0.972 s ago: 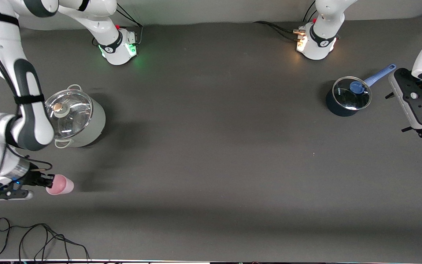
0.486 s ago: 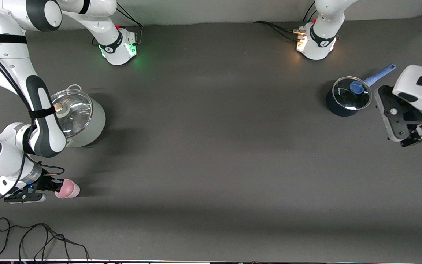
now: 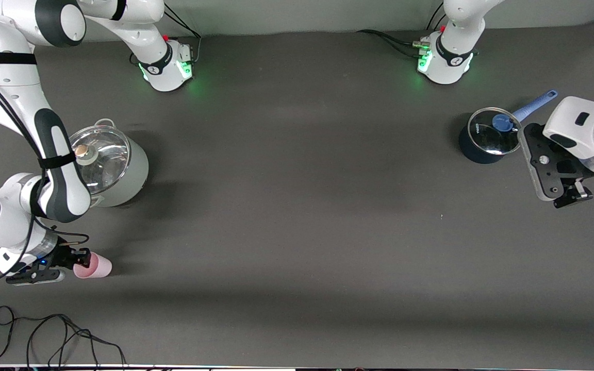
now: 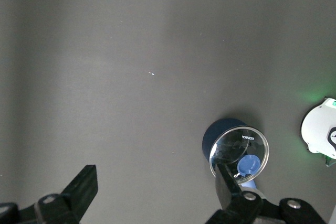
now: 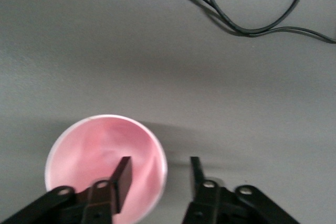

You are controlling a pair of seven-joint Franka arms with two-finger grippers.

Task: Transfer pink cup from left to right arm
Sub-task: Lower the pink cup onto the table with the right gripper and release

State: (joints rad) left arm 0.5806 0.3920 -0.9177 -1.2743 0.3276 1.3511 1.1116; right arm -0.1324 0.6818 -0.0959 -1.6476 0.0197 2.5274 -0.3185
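I see the right gripper [image 5: 157, 174] spread astride the pink cup [image 5: 105, 166] rim on the table, left gripper [image 4: 155, 192] spread above the blue saucepan [image 4: 236, 150]

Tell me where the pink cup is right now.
The pink cup stands on the table at the right arm's end, nearer the front camera than the silver pot, with the right gripper open astride its rim.

One pink cup [image 3: 94, 266], two lidded pots [image 3: 109, 165], two arms, one loose black cable [image 3: 60, 335].
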